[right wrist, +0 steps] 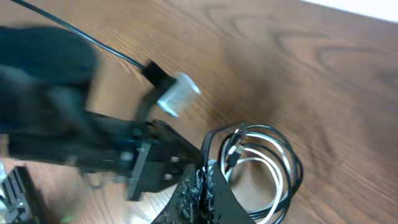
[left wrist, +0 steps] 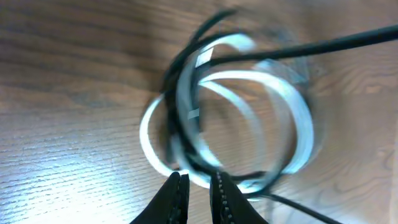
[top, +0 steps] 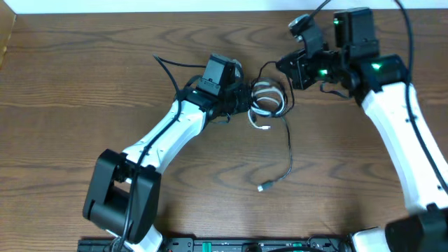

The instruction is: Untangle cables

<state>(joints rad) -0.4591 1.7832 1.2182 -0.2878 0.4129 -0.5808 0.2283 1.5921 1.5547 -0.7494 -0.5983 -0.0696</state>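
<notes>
on the wood-grain table [top: 70, 105], left jaws pinch the coiled cables [top: 267, 99]; right jaws are together.

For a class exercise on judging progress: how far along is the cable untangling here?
Done: one black cable tail lies free on the table. In hand: the left gripper pinches the white cable coil's edge; the right gripper is shut beside it. Left: black loops thread through the white coil, so separation remains.

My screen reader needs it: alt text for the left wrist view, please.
The left gripper, jaws nearly closed, sits at the near edge of a blurred, coiled white cable laced with black cable on a wood table; grip unclear.
</notes>
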